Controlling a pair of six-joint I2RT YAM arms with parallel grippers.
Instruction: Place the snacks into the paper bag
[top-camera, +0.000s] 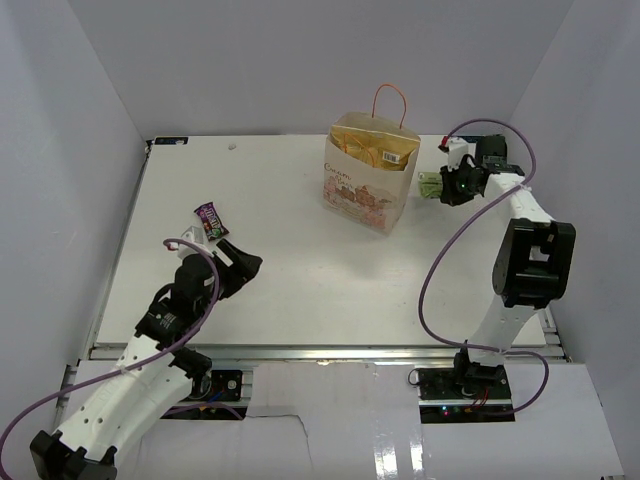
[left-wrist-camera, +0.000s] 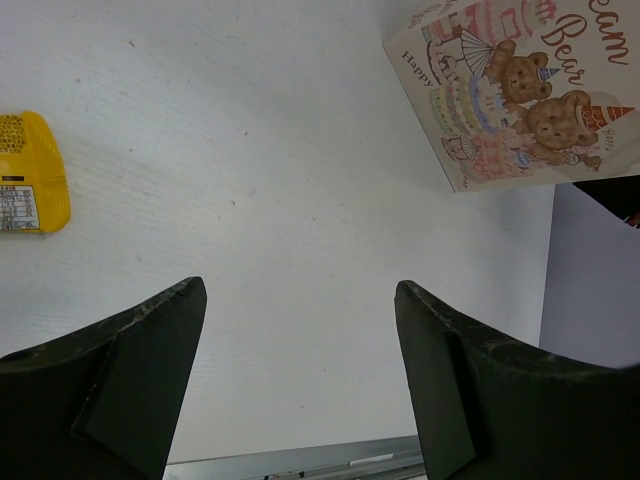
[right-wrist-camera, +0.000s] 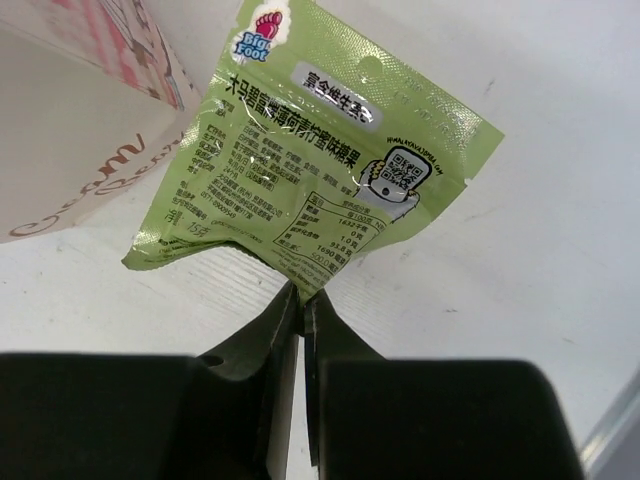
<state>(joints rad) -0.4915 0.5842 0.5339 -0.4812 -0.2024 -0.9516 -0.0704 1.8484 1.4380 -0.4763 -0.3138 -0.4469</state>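
The right hand (right-wrist-camera: 300, 305) is pinching the green packet (right-wrist-camera: 320, 150) by one edge, holding it free just beside the paper bag (top-camera: 365, 195), likely for carrying over the rim; the left hand (left-wrist-camera: 298, 300) is hovering spread over the desk (top-camera: 300, 280) near the purple packet (top-camera: 211, 219).

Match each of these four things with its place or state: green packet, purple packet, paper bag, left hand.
Things:
1. green packet
2. purple packet
3. paper bag
4. left hand

Places or states:
A. open, holding nothing
B. standing upright, top open
C. pinched in the right hand
D. lying flat, apart from the bag

Pairs: 1-C, 2-D, 3-B, 4-A
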